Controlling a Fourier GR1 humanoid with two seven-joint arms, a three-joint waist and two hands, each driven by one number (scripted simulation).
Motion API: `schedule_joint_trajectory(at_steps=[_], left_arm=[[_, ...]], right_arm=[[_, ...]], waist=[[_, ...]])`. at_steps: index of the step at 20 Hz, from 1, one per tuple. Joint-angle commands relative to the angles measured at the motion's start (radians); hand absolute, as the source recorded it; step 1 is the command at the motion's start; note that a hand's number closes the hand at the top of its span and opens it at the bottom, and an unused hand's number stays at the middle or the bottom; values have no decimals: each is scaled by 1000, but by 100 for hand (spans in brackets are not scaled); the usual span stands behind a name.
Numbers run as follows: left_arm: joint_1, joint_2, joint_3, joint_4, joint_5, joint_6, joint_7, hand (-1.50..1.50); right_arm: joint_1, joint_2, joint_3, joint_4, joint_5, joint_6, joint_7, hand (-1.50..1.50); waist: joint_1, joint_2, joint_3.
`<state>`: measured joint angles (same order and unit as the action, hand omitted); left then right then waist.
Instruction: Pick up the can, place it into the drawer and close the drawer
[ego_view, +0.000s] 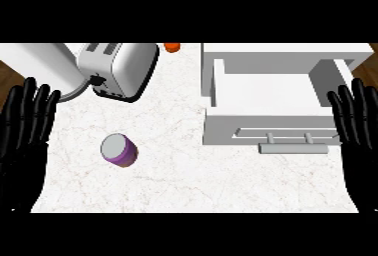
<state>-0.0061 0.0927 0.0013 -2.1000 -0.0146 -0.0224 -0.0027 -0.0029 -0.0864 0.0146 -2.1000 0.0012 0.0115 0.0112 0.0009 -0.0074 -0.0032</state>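
Hands rest open, fingers up: left hand (26, 120) and right hand (358, 120). Purple can (118, 149) stands on the worktop (184, 185) right of the left hand; open drawer (269, 117) lies just left of the right hand. No writing is readable.

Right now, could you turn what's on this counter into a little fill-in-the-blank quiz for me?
1. The can has a ____ side.
2. The drawer stands ____, nothing visible inside it.
3. The toaster lies on the same side as the robot's ____ hand.
4. The right hand rests with its fingers ____.

Missing words: purple; open; left; straight
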Motion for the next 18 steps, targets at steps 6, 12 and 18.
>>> schedule_joint_trajectory(at_steps=[6,12,18], left_arm=[[73,165,118,45,382,-354,-77,-150],[122,185,157,117,399,-239,237,-150],[60,223,252,148,489,-274,302,-150]], right_arm=[[39,8,-42,-36,-38,-2,-3,-150],[79,2,-96,-4,-29,-69,227,-150],[102,42,-75,66,10,-74,142,-150]], waist=[[-1,6,2],[-4,7,3],[-1,7,3]])
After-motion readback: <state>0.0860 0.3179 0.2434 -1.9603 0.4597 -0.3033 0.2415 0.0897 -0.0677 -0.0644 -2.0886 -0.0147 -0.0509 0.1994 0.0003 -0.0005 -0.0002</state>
